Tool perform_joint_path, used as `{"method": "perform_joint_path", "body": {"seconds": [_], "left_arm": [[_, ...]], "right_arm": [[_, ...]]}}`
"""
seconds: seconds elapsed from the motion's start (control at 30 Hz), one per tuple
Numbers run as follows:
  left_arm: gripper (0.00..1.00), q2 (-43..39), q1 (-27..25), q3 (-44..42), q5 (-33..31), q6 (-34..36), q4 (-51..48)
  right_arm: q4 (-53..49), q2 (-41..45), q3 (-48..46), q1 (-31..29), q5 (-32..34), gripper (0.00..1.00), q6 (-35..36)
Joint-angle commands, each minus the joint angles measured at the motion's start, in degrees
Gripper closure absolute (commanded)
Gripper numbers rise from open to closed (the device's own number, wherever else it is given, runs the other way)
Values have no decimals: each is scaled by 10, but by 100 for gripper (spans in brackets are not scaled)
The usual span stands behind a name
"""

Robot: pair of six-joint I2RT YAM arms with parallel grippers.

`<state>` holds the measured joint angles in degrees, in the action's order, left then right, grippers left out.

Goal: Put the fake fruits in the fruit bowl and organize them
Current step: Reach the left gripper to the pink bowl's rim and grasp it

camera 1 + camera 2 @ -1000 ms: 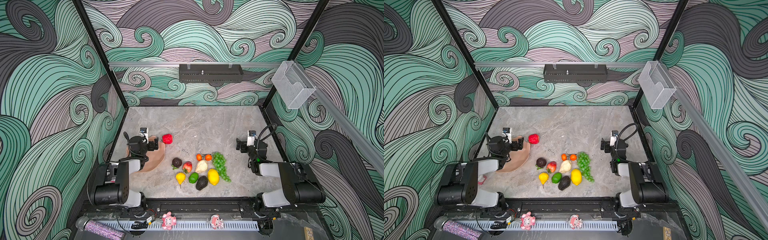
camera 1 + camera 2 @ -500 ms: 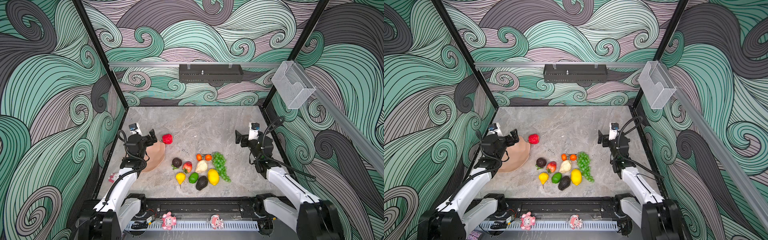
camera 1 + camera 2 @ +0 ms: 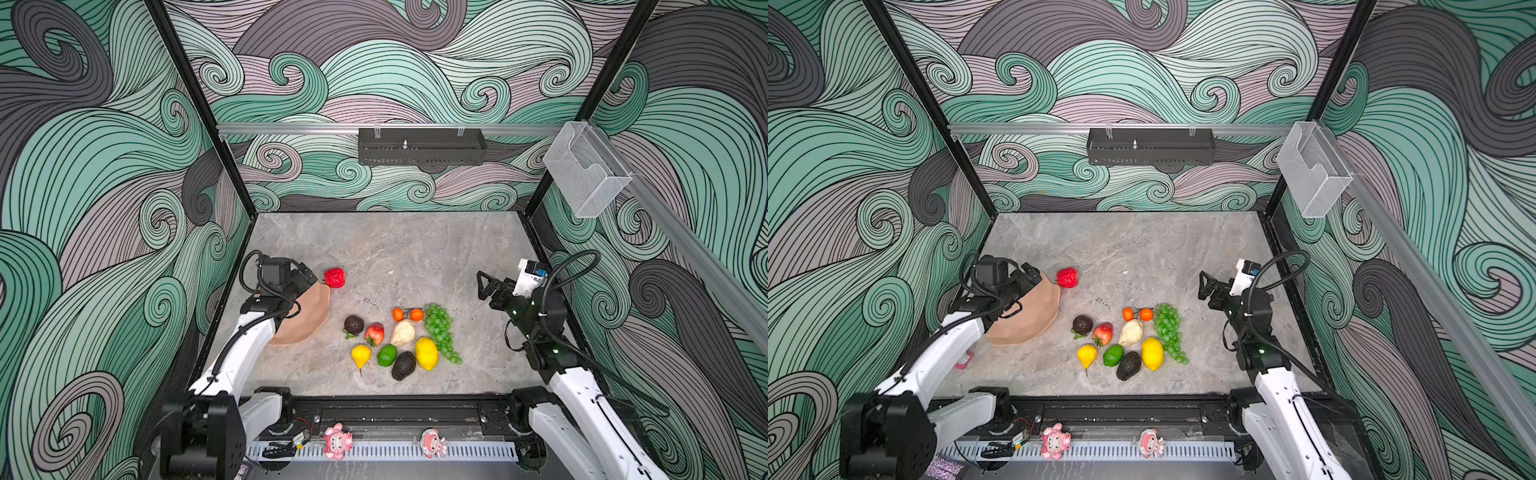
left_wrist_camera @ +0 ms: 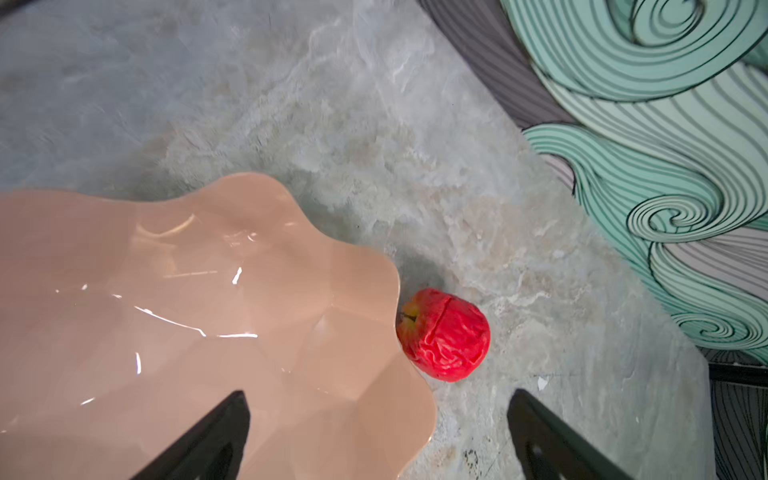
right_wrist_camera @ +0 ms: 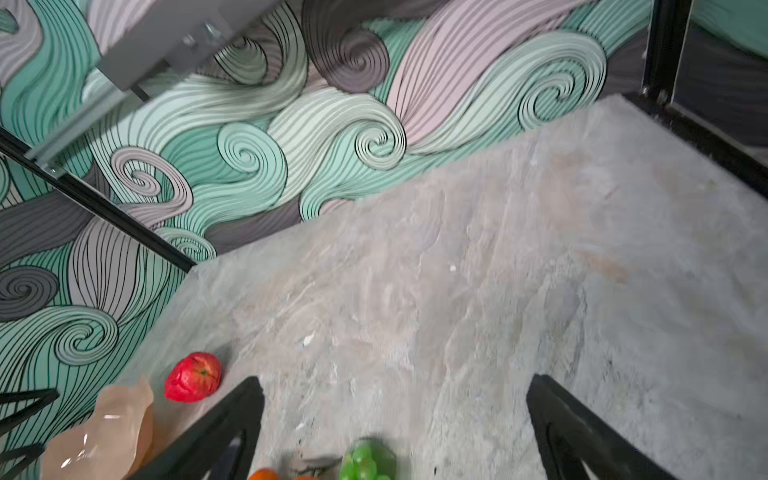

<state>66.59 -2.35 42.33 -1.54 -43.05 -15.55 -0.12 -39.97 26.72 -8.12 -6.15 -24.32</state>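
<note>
Fruit bowl — glossy peach, scalloped

place: robot test cell, lab-type.
evidence:
- walls: three, papered in a teal, grey and pink wave print, boxing in one table with a grey stone-look top.
- posts: black frame at the back corners.
- rail: aluminium, across the back wall, carrying a black perforated tray; clear box hung on the side rail.
- left arm, right arm: white and black, cabled, mounted at the front edge.
- duct: slotted strip along the front, two pink figurines on it.
- props: plastic fruits and a peach bowl on the table.
</note>
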Motion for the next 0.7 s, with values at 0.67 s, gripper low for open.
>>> {"method": "perform_joint_path", "body": {"seconds": [0.67], "left_arm": [[1, 312, -12, 187, 79, 56, 30]], "right_arm": [[-81, -5, 4, -9, -69, 1, -14]]}}
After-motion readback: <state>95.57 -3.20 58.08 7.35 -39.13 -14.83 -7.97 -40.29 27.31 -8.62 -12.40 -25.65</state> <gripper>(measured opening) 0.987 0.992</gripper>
